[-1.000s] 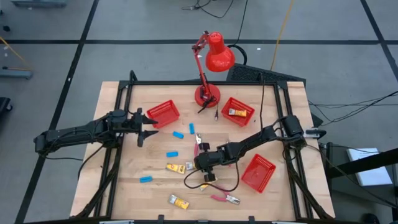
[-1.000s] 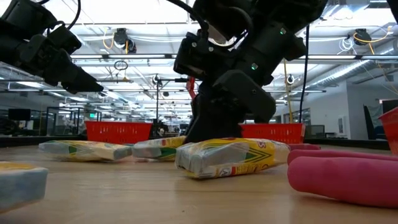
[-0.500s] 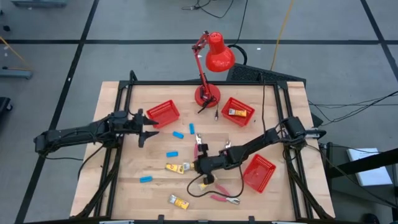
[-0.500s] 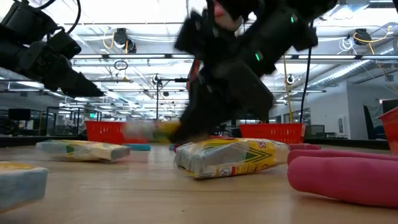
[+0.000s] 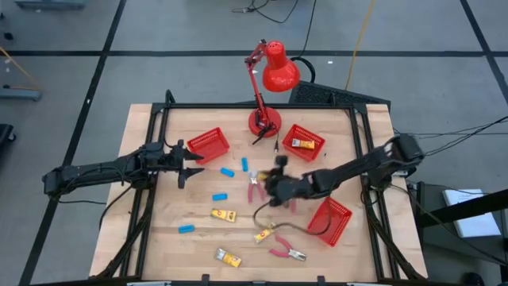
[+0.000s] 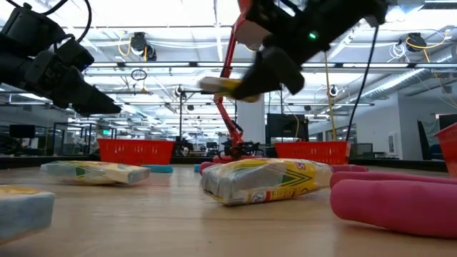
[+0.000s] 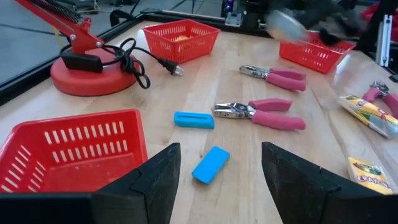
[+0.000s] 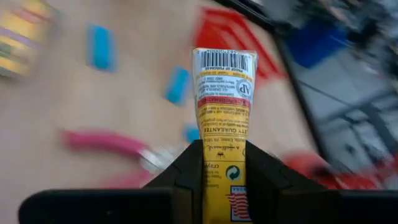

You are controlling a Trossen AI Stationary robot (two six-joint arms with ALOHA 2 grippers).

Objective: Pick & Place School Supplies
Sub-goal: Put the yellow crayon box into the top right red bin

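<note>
A: Currently the right gripper (image 8: 219, 163) is pinching a yellow-and-white packet (image 8: 222, 124) by its lower end, lifted clear above mid-table.

B: Handling?

A: Judging it light, slightly crushable and slick-wrapped; that end grip is probably letting the free end swing.

B: Surroundings?

A: Pink-handled pliers (image 5: 255, 188) are lying just below the carry; red baskets (image 5: 329, 220) are sitting nearby. The left gripper (image 7: 217, 180) is hovering partly open beside another basket (image 7: 68, 149), blue blocks (image 7: 210, 164) ahead.
</note>
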